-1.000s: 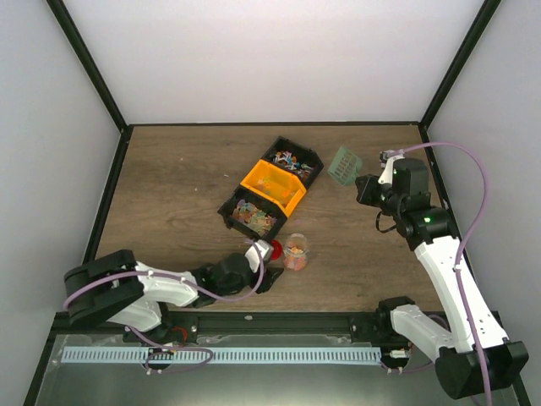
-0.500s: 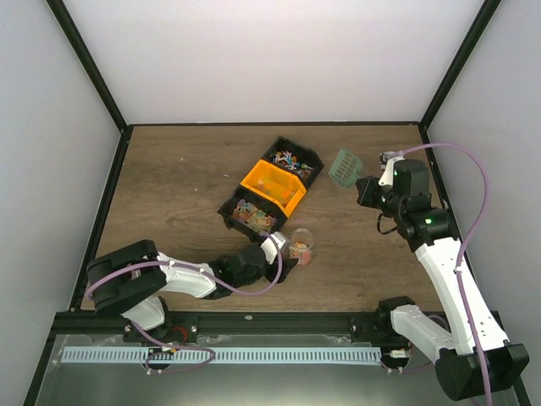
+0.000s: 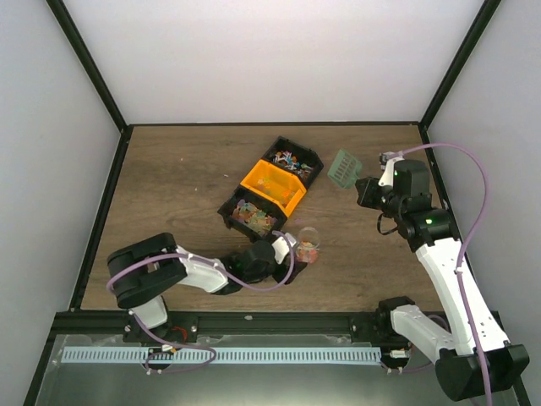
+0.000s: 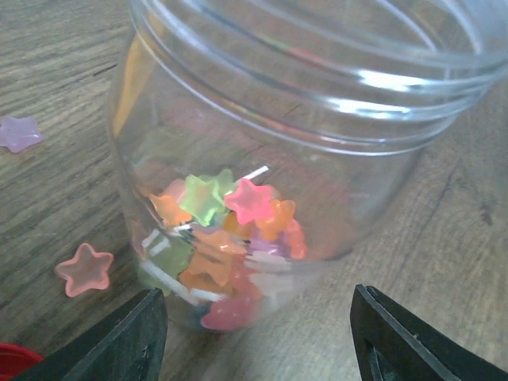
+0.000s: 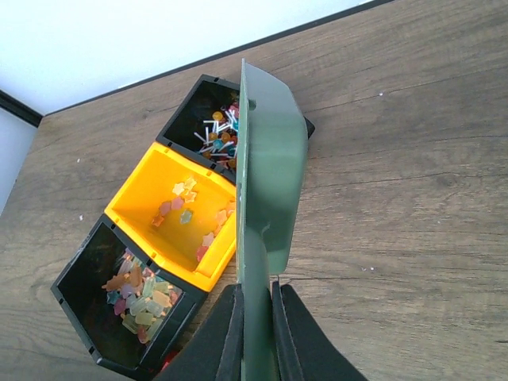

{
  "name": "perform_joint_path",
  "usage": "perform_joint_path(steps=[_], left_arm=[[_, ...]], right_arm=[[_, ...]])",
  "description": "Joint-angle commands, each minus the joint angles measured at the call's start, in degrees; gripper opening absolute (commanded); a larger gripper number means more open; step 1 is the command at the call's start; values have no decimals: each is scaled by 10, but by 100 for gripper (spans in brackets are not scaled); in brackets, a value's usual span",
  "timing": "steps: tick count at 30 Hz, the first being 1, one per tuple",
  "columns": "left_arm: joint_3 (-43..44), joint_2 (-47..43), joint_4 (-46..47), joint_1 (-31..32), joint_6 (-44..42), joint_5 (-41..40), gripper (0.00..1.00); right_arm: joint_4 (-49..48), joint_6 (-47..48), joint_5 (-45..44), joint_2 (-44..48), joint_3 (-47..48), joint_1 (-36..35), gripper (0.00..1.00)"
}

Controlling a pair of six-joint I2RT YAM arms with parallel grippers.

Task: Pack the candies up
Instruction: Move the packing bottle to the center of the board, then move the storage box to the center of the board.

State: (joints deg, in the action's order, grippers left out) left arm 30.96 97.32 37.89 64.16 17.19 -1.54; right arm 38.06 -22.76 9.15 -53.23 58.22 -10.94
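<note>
A clear open jar (image 3: 308, 244) (image 4: 278, 151) stands on the wooden table, its bottom covered with star-shaped and stick candies (image 4: 226, 238). My left gripper (image 3: 287, 255) (image 4: 255, 317) lies low at the jar's foot, open, one finger on each side and the right finger clear of the glass. Two loose star candies (image 4: 83, 270) lie on the table left of the jar. My right gripper (image 3: 368, 188) (image 5: 255, 290) is shut on the handle of the green scoop (image 3: 345, 167) (image 5: 270, 159), held in the air right of the bins. More candies (image 5: 139, 298) fill the bins.
A row of three bins runs diagonally mid-table: a black one (image 3: 292, 160), an orange one (image 3: 272, 188) and a black one (image 3: 248, 216). A sliver of the red lid (image 4: 9, 355) shows left of the jar. Black frame posts edge the table.
My left arm has reached further right, up to the jar, and its jaws have widened. The jar has shifted slightly right. The red lid is now hidden under the gripper from above. The right arm is still.
</note>
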Motion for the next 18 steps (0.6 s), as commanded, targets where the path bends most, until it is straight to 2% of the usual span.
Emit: perform_joint_path(steps=[1,3,5,11,15,18], left_arm=[[-16,-39,-6,-1,-5,36,67],[-30,-76,-42,-2,-14,44,73],[-44,-122,-77,-1,-20,51,75],[-87,-292,-156,-18,19,-1,70],[-75,-389,-216,-78,56,-39,66],[-3,-393,-315,-168,74,-62,59]], right_arm=[[-23,2,35,0,19,6,2],[-32,-15,52,-11,16,6,4],[-45,-36,67,-27,14,6,1],[-89,-72,98,-94,25,7,1],[-118,-95,157,-131,41,7,1],[-102,-113,205,-173,72,8,1]])
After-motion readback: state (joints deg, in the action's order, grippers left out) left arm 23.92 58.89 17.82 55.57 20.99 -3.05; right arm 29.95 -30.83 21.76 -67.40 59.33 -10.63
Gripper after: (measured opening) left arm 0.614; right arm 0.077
